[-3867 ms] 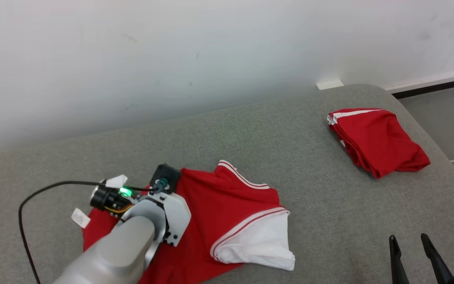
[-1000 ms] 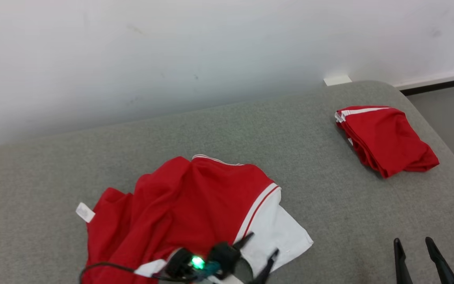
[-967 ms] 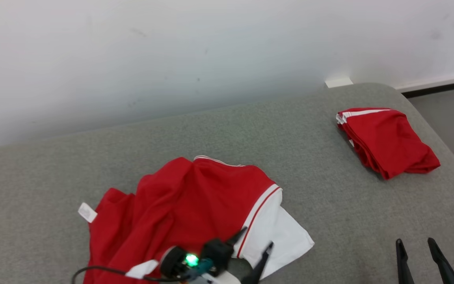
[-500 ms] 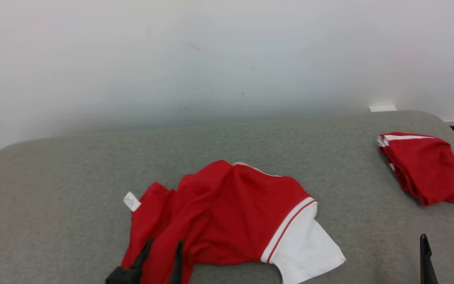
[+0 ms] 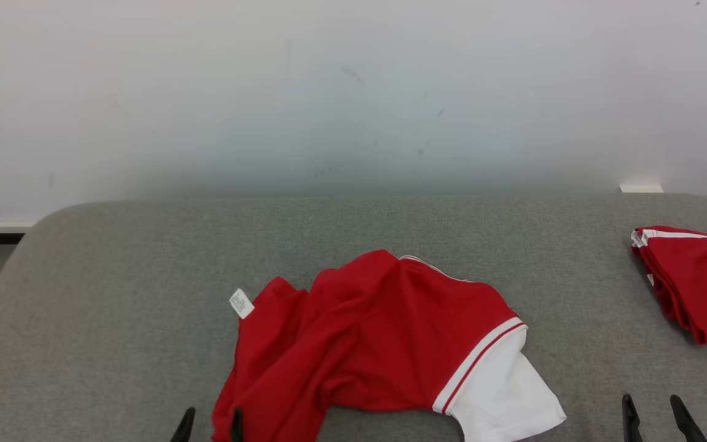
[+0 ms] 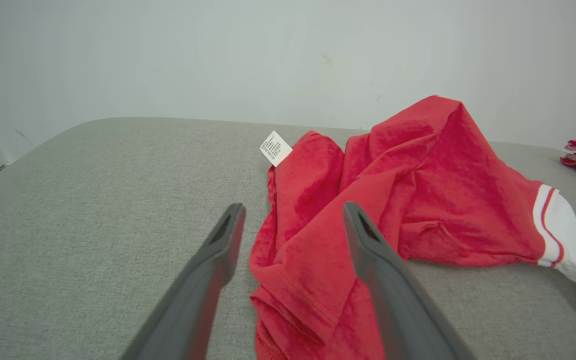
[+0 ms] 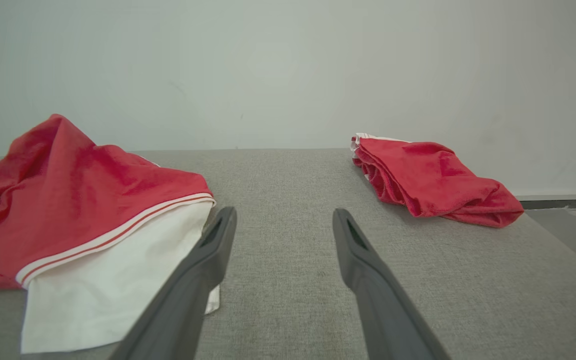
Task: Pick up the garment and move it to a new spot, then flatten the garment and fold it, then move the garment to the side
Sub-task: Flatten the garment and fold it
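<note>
The red shirt is bunched in the middle of the bench, its near left edge seen between the tips of the wide left pincer. The right pincer is held wide over bare bench beside the white sleeve.

item: red shirt | state: crumpled, unfolded, bunched in ridges | parts: white sleeve with striped trim lying flat at right; white tag at left | place: front-middle of grey padded surface
</note>
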### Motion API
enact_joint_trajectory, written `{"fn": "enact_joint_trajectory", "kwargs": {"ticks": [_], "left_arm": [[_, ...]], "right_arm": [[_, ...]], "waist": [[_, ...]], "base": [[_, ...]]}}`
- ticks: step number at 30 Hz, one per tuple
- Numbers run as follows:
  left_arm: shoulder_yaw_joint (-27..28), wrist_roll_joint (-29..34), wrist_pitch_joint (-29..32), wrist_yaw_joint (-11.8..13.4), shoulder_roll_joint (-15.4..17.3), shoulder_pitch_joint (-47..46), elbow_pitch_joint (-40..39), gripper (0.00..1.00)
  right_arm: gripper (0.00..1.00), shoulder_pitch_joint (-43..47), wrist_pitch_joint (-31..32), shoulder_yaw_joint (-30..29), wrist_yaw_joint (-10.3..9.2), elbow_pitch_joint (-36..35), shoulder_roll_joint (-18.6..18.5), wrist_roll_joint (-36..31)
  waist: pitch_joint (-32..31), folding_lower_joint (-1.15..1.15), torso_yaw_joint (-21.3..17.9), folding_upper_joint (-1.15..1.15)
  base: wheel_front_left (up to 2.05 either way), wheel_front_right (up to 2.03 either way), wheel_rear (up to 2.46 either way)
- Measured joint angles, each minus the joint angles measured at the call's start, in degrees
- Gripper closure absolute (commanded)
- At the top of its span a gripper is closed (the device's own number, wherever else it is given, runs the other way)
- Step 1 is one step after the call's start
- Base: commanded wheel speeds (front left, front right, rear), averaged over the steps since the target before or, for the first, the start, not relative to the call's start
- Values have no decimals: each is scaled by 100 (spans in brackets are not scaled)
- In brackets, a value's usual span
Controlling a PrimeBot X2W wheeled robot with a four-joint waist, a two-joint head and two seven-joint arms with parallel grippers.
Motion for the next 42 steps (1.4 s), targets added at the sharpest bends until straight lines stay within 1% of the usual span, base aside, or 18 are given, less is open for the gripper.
{"fn": "enact_joint_trajectory", "kwargs": {"ticks": [3,6,13,18,19,20,22,25,27,28,29,31,36,42], "left_arm": [[226,175,0,-194,-168,56,3,0],[402,375,0,-380,-259,70,33,0],[679,671,0,-631,-437,82,57,0],[576,840,0,-731,-455,132,378,0],[524,867,19,-789,-439,118,400,0],[441,892,194,-877,-382,103,422,0],[285,981,641,-1051,-253,73,335,0],[105,1022,1482,-1226,-43,81,100,0],[42,991,1898,-1284,21,91,-54,0],[-4,994,2089,-1300,60,91,-96,0],[-79,1018,2251,-1335,122,99,-111,0],[-154,964,2460,-1361,129,131,-158,0],[-328,964,2563,-1410,110,94,-238,0],[-422,966,2522,-1410,93,-54,-201,0]], "right_arm": [[0,-37,0,108,0,53,-4,22],[0,-43,0,164,0,73,-4,29],[0,-70,0,214,0,54,-3,49],[0,-289,0,364,0,-9,-5,265],[0,-373,0,430,0,-8,-5,307],[0,-476,9,521,0,22,-4,343],[0,-673,447,761,0,111,-49,509],[0,-928,1456,1118,0,236,-289,775],[0,-1025,2005,1282,0,369,-538,723],[0,-1056,2243,1294,0,471,-602,705],[0,-1077,2459,1350,-1,564,-638,680],[0,-1088,2769,1425,0,732,-650,635],[0,-1149,3074,1470,0,1020,-559,616],[0,-1393,3062,1397,0,1290,-428,511]], "waist": [[-1,0,-42,0],[4,0,-74,0],[34,0,-85,0],[48,0,-69,0],[51,0,-60,0],[55,0,-47,0],[63,1,-14,0],[93,1,40,0],[117,1,100,0],[130,0,135,0],[148,0,168,0],[189,1,233,0],[343,1,331,0],[490,1,368,0]], "base": [[0,0,0],[0,0,0],[0,0,0],[0,0,0],[0,0,0],[0,0,0],[0,0,0],[0,0,0],[0,0,0],[0,0,0],[0,0,0],[0,0,0],[0,0,0],[0,0,0]]}}
